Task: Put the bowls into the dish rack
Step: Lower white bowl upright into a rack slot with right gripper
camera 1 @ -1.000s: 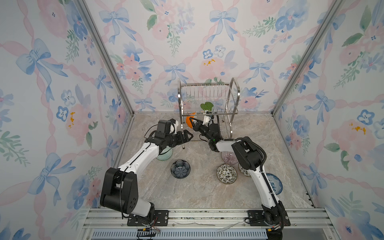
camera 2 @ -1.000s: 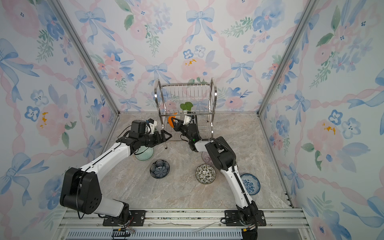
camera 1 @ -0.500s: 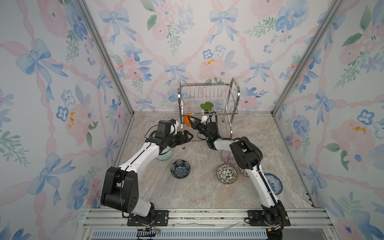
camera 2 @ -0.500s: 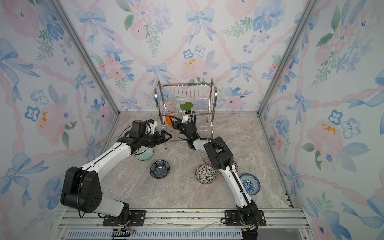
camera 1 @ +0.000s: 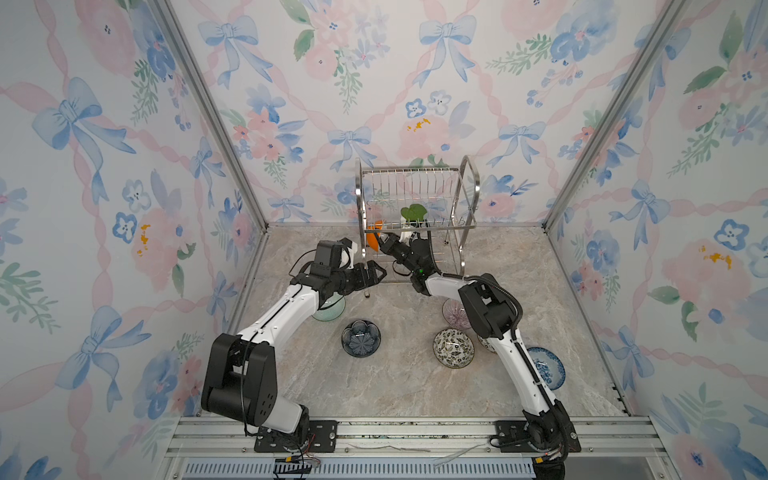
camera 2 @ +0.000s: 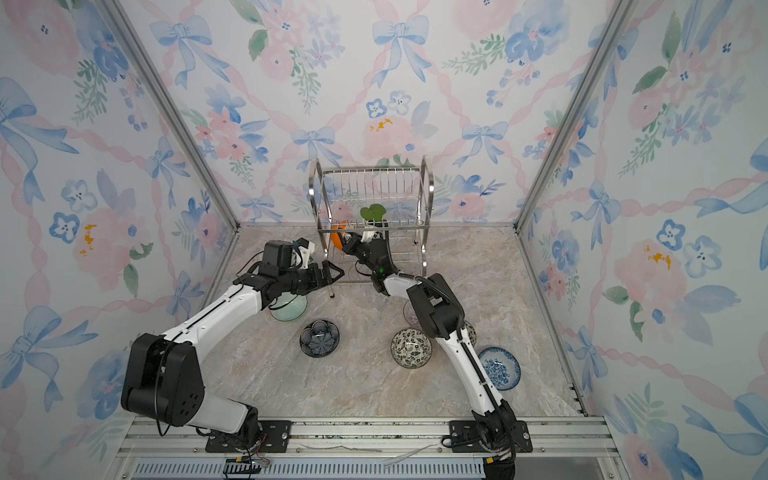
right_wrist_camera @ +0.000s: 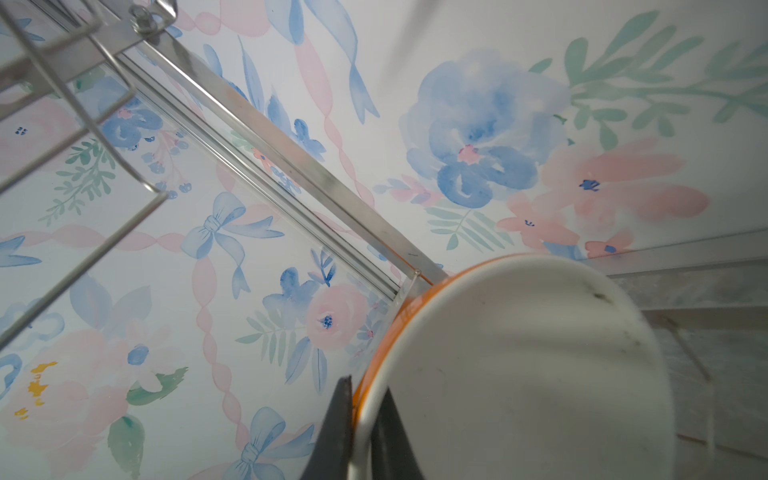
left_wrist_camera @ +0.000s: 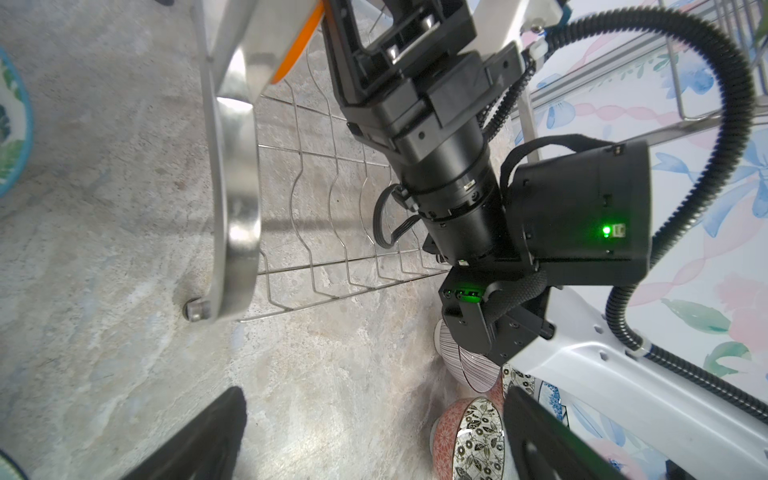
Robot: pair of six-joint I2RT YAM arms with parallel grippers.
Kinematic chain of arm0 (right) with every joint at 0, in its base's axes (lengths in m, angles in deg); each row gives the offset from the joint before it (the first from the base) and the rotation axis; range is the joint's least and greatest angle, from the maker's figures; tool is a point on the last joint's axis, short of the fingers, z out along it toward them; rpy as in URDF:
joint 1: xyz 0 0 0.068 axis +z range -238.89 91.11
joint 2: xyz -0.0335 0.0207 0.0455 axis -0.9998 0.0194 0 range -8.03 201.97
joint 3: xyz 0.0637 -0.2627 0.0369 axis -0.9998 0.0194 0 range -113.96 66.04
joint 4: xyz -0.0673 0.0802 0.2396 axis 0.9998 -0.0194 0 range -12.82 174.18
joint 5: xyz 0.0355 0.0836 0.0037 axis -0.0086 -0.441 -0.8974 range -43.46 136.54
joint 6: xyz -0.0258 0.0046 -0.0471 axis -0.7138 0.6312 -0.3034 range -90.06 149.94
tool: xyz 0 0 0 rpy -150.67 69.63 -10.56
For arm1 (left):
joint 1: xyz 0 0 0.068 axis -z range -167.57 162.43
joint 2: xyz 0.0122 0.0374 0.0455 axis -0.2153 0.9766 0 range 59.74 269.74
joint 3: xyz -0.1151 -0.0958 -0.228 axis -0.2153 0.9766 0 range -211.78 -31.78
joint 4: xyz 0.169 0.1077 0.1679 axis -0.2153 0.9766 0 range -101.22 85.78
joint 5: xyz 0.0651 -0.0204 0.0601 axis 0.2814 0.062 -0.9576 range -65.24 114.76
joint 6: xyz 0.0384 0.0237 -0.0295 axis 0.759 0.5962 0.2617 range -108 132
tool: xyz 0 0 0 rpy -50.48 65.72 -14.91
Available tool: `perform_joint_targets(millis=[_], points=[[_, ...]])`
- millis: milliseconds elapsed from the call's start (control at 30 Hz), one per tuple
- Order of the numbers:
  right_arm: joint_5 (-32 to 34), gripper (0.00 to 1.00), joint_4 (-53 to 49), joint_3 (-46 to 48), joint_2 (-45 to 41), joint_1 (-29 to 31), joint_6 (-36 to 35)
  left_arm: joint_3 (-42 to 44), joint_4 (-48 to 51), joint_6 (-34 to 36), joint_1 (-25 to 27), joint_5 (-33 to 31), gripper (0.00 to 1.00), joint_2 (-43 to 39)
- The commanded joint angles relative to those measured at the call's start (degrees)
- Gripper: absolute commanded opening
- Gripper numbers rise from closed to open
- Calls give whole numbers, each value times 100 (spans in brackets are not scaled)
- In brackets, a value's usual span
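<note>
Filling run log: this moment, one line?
right hand: shut on orange bowl at dish rack | left hand: open, empty | green-leaf bowl: in rack

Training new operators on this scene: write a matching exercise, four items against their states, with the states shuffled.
1. orange-and-white bowl
2. green-leaf bowl
3. dark blue flower bowl
4. left hand

A. open, holding nothing
B. flat on the table, untouched
C. pinched by the right hand
D. in the dish rack, not held

Pairs: 1-C, 2-D, 3-B, 4-A
</note>
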Motion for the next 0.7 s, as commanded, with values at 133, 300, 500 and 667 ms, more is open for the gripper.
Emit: perform_joint_targets(millis=[133,300,500,667], points=[[-105,0,-215,-210,284,-35,115,-46,-69,157,21,4,98,53],[-58,0,-429,-242,328,-63,95,-39,-57,164,16,10,98,55],[-87,0,-265,-33,287,-135,279,-37,-72,164,16,7,98,60],[-162,2,-307,80,199,-157,241,-64,-69,155,12,18,98,78]])
